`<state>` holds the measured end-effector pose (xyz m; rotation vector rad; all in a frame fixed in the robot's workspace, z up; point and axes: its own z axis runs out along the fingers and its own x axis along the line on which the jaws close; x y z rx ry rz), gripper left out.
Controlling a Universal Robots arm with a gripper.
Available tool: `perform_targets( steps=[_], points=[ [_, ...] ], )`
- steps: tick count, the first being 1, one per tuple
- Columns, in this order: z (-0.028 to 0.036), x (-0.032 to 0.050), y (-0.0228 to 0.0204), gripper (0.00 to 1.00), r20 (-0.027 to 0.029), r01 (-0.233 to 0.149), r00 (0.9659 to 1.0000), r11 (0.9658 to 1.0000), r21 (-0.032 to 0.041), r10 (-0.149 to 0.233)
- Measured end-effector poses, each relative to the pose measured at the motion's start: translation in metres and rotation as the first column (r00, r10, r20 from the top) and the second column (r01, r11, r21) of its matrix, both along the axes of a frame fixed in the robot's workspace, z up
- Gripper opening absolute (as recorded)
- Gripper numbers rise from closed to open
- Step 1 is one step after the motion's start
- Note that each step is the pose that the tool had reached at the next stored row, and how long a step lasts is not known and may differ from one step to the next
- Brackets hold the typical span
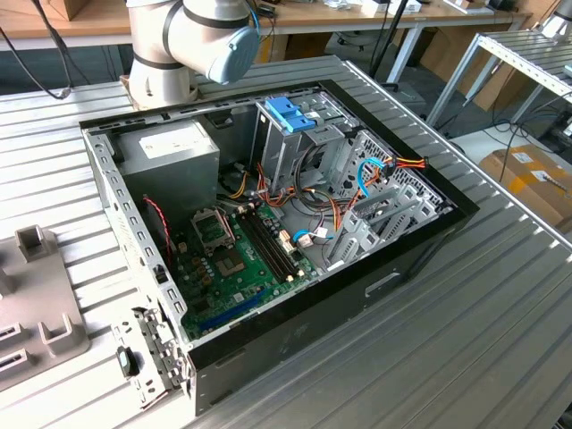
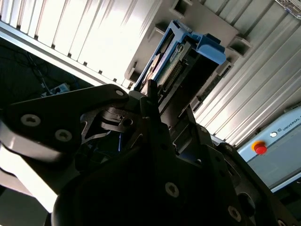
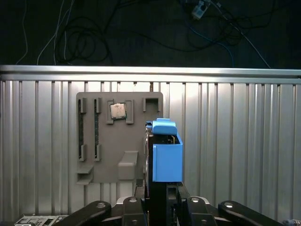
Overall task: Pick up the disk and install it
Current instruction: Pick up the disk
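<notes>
**The disk hangs in the gripper, well above the table**

The open computer case (image 1: 295, 335) lies just beside the grey fixture tray (image 1: 36, 308), on the exterior view's right of it. Both rest on the ribbed table (image 1: 465, 340). In the first wrist view the disk (image 3: 167, 157) shows in front of the tray's edge, on the side away from the tray's two long slots. It hangs from the gripper, with a light-blue rail turned toward the camera in the first wrist view. Its long axis runs straight out from the gripper (image 3: 161, 190), in line with the fingers, so it lies dead ahead of the jaws rather than across them. The jaws look clamped on the disk's near end. The disk is lifted clear of the tray. A small processor chip (image 3: 117, 111) sits in a tray pocket, apart from the disk.
</notes>
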<state>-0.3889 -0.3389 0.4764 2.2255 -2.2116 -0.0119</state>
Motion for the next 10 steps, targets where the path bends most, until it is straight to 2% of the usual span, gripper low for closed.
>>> perform_targets(
  steps=[10],
  points=[
    [0.0000, 0.0124, 0.0000, 0.35, -0.0001, 0.000, 1.0000, 1.0000, 0.0000, 0.000]
  ],
)
